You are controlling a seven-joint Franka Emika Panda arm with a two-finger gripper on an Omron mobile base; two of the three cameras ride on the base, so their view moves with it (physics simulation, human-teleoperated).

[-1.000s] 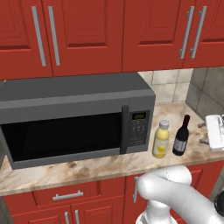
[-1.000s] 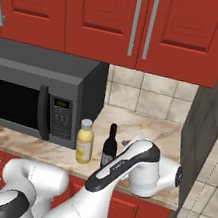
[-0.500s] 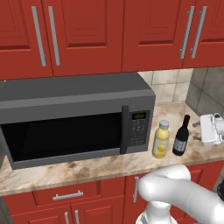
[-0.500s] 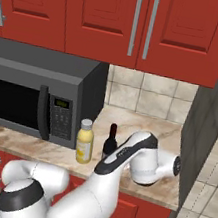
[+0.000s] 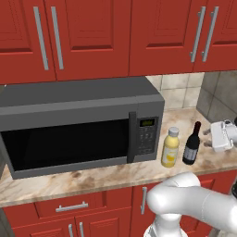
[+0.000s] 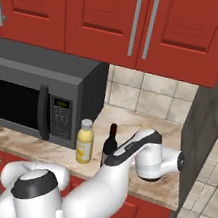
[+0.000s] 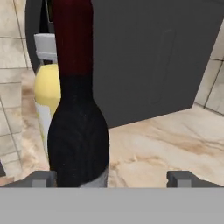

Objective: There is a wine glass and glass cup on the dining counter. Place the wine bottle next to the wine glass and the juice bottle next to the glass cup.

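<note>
Furthest left on the marbled bench [image 5: 92, 178] stands the grey microwave [image 5: 78, 125], its door shut and its dark window showing nothing I can make out inside. Just beside its control panel stands the juice bottle [image 5: 170, 148], upright, yellow, with its pale cap on. Next comes the wine bottle [image 5: 191, 144], also upright, dark with a red-topped neck, very near the juice bottle; I cannot tell whether the two touch. Whether either bottle holds liquid I cannot judge from outside.

My jaws [image 7: 111, 178] are level with the lower body of the wine bottle [image 7: 78, 131]. They stand wide apart, clamped on nothing: the left fingertip [image 7: 40, 179] sits at the bottle's edge and the right fingertip [image 7: 181, 178] is well clear of it, over bare bench. Behind the bottle in the hand view I see the juice bottle [image 7: 43, 100] and the microwave's grey side [image 7: 153, 57].

From the left base camera my white hand [image 5: 222, 135] hangs to the right of the wine bottle, above the bench. Red cabinets [image 6: 121, 22] run overhead.
</note>
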